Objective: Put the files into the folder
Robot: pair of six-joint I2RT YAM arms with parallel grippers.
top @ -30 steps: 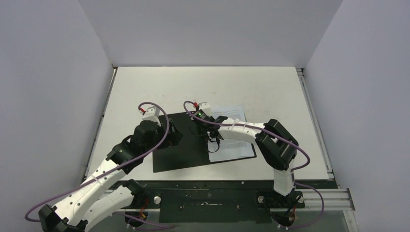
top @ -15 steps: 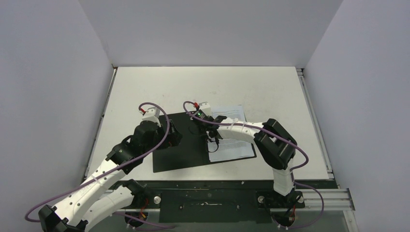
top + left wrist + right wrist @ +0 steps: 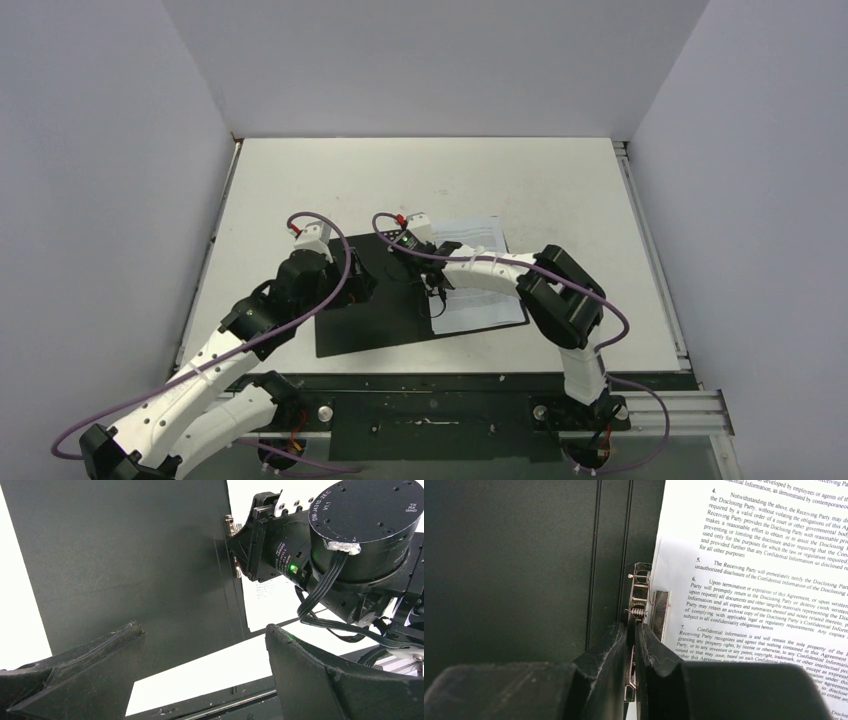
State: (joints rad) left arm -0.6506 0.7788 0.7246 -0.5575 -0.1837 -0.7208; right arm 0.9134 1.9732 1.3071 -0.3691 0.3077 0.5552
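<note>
Pinching the fingers (image 3: 609,650) of the right gripper (image 3: 632,628) on the metal spine clip (image 3: 640,592), its long axis running straight ahead of them, the files (image 3: 754,580) lying just right of it on the black inside of the open folder (image 3: 514,565), the left gripper (image 3: 202,627) hanging spread wide farther left.

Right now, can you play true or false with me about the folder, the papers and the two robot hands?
1. The folder lies open, black side up. True.
2. The left gripper is squeezing the files. False: its jaws stand wide open above the black cover, holding nothing.
3. The right gripper pinches the metal clip at the spine. True.
4. The files lie on the left arm's side of the clip. False: they lie on the right arm's side.
</note>
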